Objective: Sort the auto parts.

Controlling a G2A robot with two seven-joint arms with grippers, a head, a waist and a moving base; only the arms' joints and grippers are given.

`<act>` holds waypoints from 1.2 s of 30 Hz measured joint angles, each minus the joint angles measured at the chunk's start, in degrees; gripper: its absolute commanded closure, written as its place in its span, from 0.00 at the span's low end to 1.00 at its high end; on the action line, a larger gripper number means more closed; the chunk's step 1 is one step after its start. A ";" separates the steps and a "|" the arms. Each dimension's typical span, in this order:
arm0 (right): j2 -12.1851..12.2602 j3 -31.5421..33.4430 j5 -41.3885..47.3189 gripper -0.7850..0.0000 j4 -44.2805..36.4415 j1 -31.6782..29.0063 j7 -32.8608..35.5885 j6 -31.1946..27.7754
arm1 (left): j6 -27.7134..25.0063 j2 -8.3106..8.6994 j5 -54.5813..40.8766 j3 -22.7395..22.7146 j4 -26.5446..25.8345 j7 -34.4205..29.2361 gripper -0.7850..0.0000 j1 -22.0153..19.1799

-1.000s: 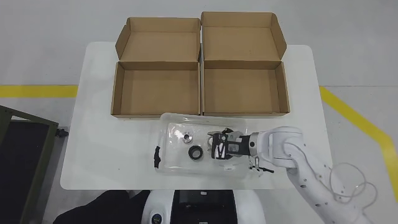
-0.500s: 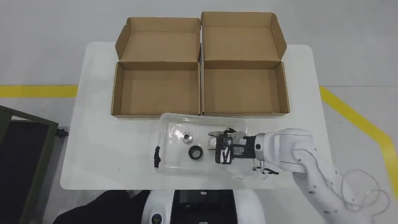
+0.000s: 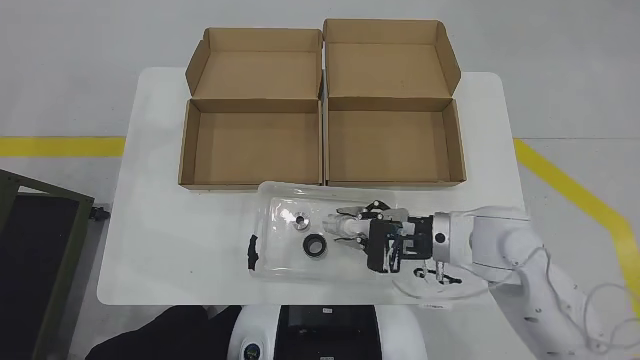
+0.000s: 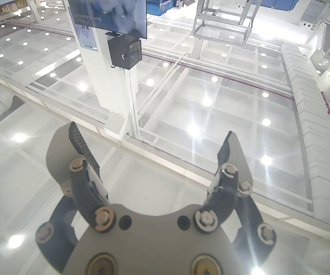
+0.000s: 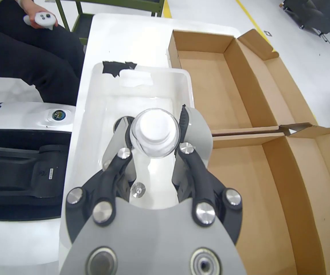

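My right gripper (image 5: pixel 155 128) is shut on a round clear and white auto part (image 5: pixel 155 136), held well above the clear plastic tray (image 5: pixel 142 71). In the top view the right gripper (image 3: pixel 348 229) hangs over the tray's right half (image 3: pixel 272 192), near the table's front edge. A small silver part (image 3: pixel 300 222) and a black ring (image 3: pixel 316 247) lie in the tray to the left of it. Another small silver part (image 5: pixel 138 190) lies in the tray under my fingers. My left gripper (image 4: pixel 153 140) is open, holds nothing and points up at the ceiling.
Two open cardboard boxes stand side by side behind the tray, the left box (image 3: pixel 252 147) and the right box (image 3: pixel 392 145), both with nothing inside. A green shelf cart (image 3: pixel 38 250) stands off the table's left side.
The right arm has drawn back to the right and risen, carrying the round part up off the tray floor. The parts left in the tray have not moved.
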 measured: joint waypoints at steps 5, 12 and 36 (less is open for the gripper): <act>-0.13 0.08 5.59 1.00 4.01 2.66 -4.44 -1.52 | 0.00 0.00 0.00 0.00 0.00 0.00 0.00 0.00; -0.15 2.36 11.90 1.00 6.78 4.78 -10.46 -1.52 | 0.00 0.00 0.00 0.00 0.00 0.00 0.00 0.00; -0.98 7.75 22.94 1.00 12.89 6.39 -29.58 -2.45 | 0.00 0.00 0.00 0.00 0.00 0.00 0.00 0.00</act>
